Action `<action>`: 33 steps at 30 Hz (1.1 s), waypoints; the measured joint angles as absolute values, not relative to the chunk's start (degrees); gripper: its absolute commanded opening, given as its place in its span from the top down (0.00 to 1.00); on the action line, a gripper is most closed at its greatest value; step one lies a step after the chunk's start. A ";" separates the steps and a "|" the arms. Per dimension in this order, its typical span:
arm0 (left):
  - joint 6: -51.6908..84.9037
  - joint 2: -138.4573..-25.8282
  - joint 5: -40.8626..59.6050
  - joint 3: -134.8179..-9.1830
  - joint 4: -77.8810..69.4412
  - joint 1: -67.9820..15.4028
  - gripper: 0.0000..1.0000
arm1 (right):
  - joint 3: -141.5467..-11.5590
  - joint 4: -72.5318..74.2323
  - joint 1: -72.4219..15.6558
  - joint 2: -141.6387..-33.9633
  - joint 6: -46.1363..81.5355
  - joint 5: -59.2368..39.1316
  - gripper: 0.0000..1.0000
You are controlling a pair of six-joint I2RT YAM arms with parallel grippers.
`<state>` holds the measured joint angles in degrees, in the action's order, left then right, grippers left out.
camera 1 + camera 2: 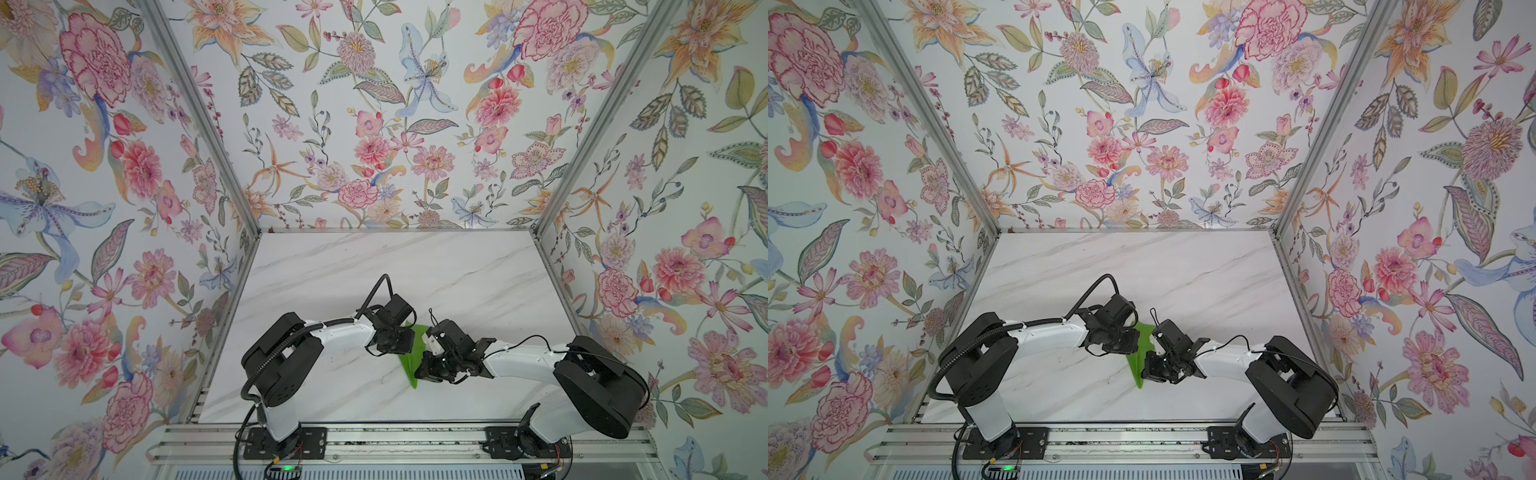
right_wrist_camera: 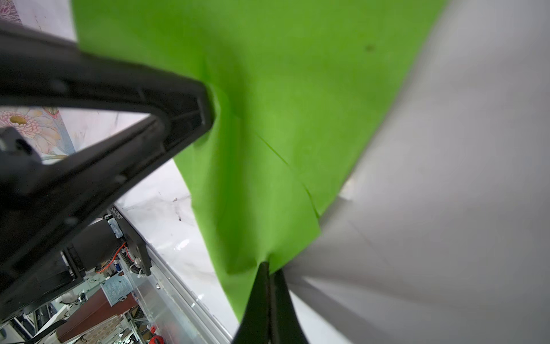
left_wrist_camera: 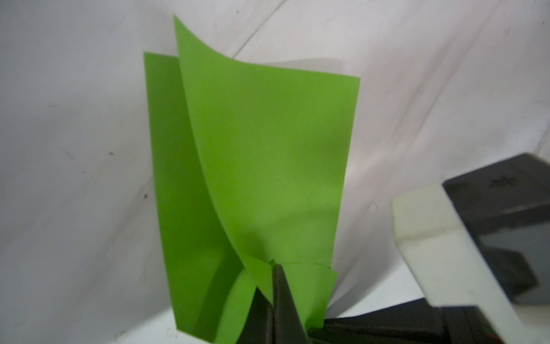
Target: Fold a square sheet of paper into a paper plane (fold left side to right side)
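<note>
Green paper (image 3: pixel 268 149) gripped from two sides
left tool (image 3: pixel 276 267) pinches it; right tool (image 2: pixel 269 266) likewise; layers splay apart

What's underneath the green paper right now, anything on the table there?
Around the paper, pinched by the left end effector and right end effector, only bare marble tabletop shows. The patch directly beneath its layers is covered, so nothing there can be confirmed.
</note>
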<state>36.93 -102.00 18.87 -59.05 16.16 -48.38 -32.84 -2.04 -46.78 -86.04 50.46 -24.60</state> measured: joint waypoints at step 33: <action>41.78 -95.57 18.92 -53.17 13.63 -51.29 0.98 | -34.09 -5.32 -45.21 -86.08 46.00 -24.95 1.00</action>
